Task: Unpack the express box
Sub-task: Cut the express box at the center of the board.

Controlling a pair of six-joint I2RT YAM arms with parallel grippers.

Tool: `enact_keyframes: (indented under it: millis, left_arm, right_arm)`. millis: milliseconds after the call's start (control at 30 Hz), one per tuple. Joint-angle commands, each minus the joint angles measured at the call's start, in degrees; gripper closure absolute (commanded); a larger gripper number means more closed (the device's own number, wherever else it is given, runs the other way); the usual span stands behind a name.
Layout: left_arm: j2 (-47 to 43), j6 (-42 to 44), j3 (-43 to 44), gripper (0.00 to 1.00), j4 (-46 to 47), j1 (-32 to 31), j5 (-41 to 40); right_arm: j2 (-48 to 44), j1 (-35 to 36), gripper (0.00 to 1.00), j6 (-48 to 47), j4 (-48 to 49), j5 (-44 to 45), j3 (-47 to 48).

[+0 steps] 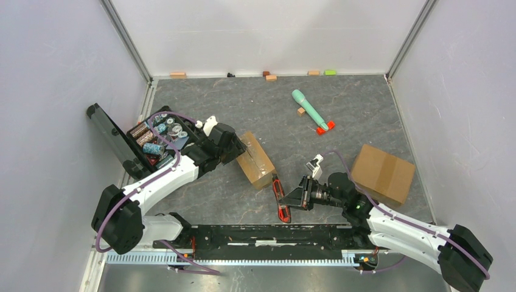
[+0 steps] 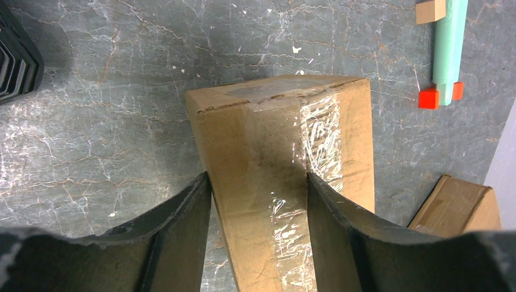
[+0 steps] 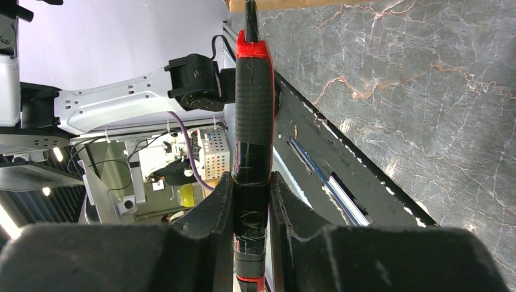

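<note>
A taped brown cardboard box (image 1: pixel 258 161) lies left of centre on the grey table. My left gripper (image 1: pixel 238 149) is at its far-left end. In the left wrist view the jaws (image 2: pixel 257 176) stand wide apart. One finger is at the left edge of the box (image 2: pixel 280 121) and the other is over its taped top, and they clasp it. My right gripper (image 1: pixel 302 196) is shut on a red and black utility knife (image 1: pixel 280 198), which points toward the box. In the right wrist view the knife (image 3: pixel 252 91) is clamped between the fingers (image 3: pixel 251 176).
A second cardboard box (image 1: pixel 383 173) lies at the right. A teal tool with red ends (image 1: pixel 312 111) and a small wooden block lie at the back. An open black case (image 1: pixel 155 137) full of small items stands at the left. Small blocks line the back wall.
</note>
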Motion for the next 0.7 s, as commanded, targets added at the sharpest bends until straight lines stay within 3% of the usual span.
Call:
enact_keyframes:
  millis: [0,667]
  left_arm:
    - [1.4,0.8,-1.7,0.63,-5.0,-0.4,4.0]
    - [1.1,0.7,-1.7,0.63,-5.0,-0.4,4.1]
  right_arm:
    - [-0.6,0.2,1.00,0.4,3.4,0.8,1.5]
    - [-1.4,0.2,1.00,-1.8,1.0,2.0,4.2]
